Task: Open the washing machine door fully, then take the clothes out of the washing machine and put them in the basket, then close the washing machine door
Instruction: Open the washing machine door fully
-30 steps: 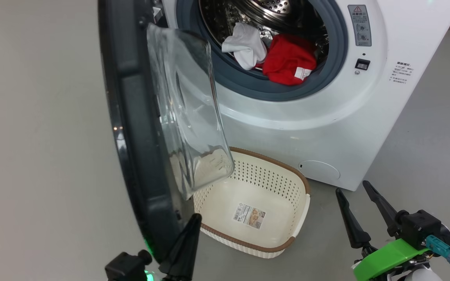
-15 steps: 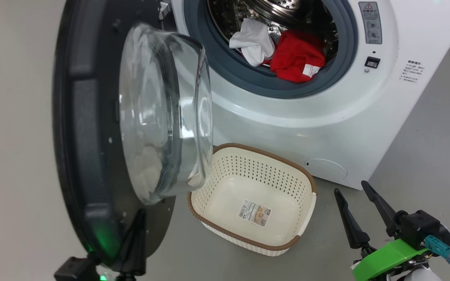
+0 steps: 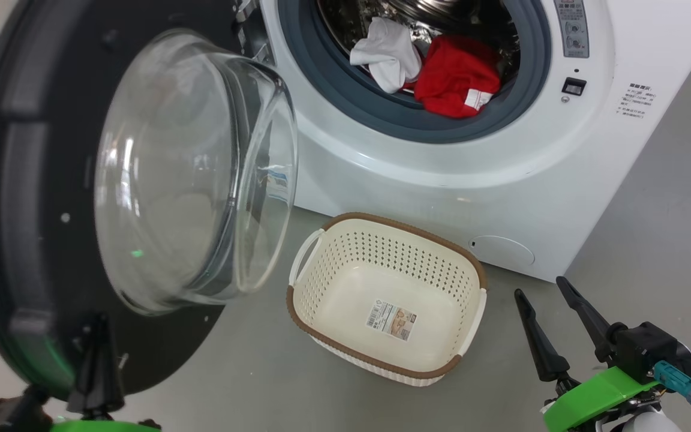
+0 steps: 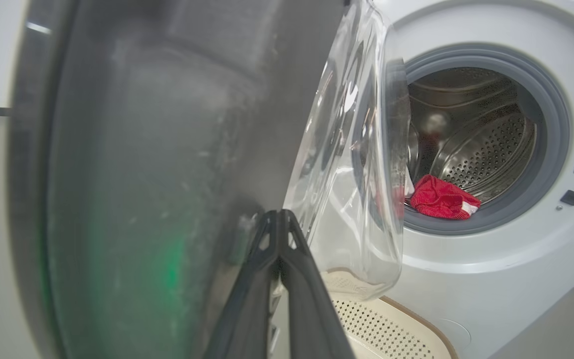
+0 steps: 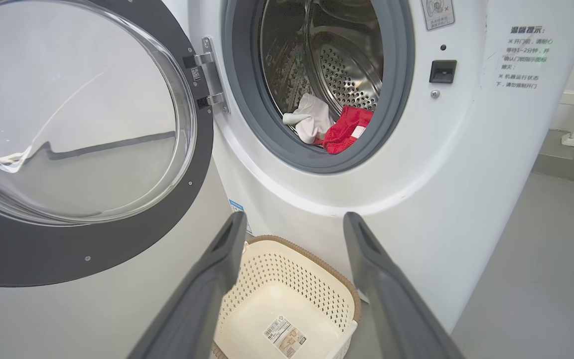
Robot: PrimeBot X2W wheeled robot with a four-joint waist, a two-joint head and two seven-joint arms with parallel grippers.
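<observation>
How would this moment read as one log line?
door: open wide | left jaws: shut, at door | right jaws: open, empty | clothes: in drum | basket: empty

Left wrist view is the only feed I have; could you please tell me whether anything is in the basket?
Observer: No, the basket is empty apart from a paper label on its bottom.
Operator: Thank you. I see one red garment in the drum; is there anything else?
Observer: Yes, a white garment lies beside it, on its left in the head view.
Operator: And on the robot's right, please?
Observer: The right end effector is open and holds nothing, over the floor to the right of the basket.
</observation>
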